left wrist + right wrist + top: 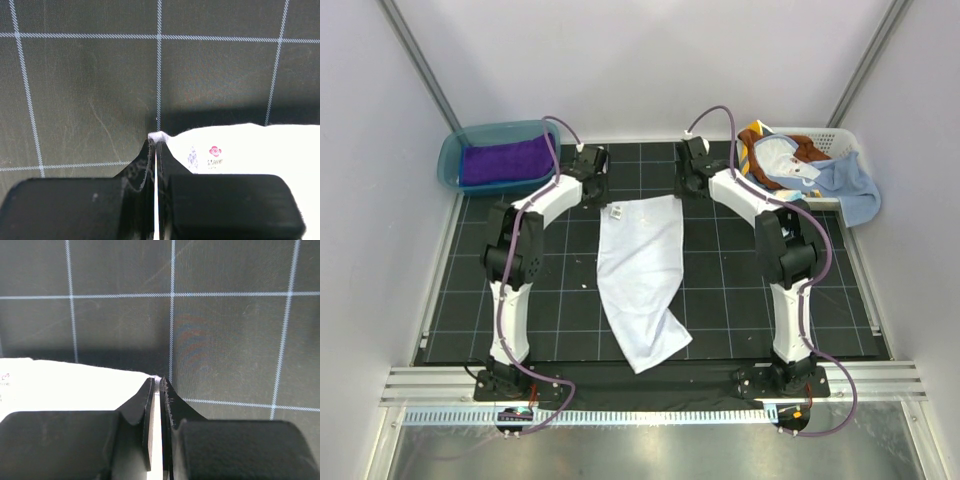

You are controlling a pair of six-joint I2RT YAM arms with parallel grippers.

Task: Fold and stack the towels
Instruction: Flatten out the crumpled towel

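**Your left pincer and right pincer are each clamped on a far corner of the white towel.**

Your left pincer's jaws are pressed together, with a nub of white cloth poking out at the tips, just beside the towel's printed label. Your right pincer is closed almost as tight on the opposite far corner, with a thin sliver of white showing between the jaws. The towel lies in the middle of the black gridded mat, its far edge spread between the two pincers and the cloth narrowing and rumpling toward the near edge. A purple towel lies in the teal tub at far left. A light blue towel and an orange-brown towel are heaped in the white basket at far right, and the light blue one hangs over its rim.
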